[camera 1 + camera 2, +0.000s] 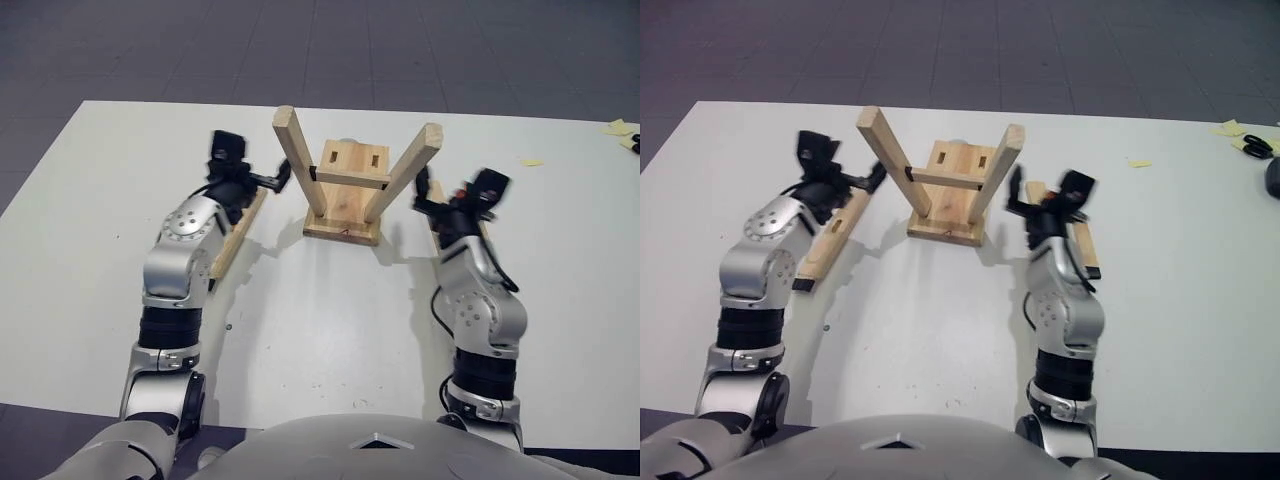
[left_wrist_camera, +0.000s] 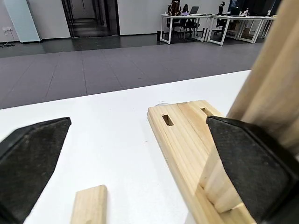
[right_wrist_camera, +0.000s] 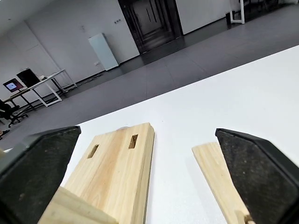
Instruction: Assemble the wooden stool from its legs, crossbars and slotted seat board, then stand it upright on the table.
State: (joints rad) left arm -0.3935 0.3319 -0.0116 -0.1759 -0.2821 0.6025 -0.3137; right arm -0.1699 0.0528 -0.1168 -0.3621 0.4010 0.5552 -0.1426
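Left gripper (image 1: 280,175) and right gripper (image 1: 428,196), both wide open and empty, either side of half-built stool (image 1: 342,212)

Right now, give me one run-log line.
seat board: flat, two legs plus crossbar fitted | left gripper: open, empty | right gripper: open, empty

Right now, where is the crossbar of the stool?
In the left eye view the crossbar spans from the left leg to the right leg, above the flat seat board, at the middle of the table.
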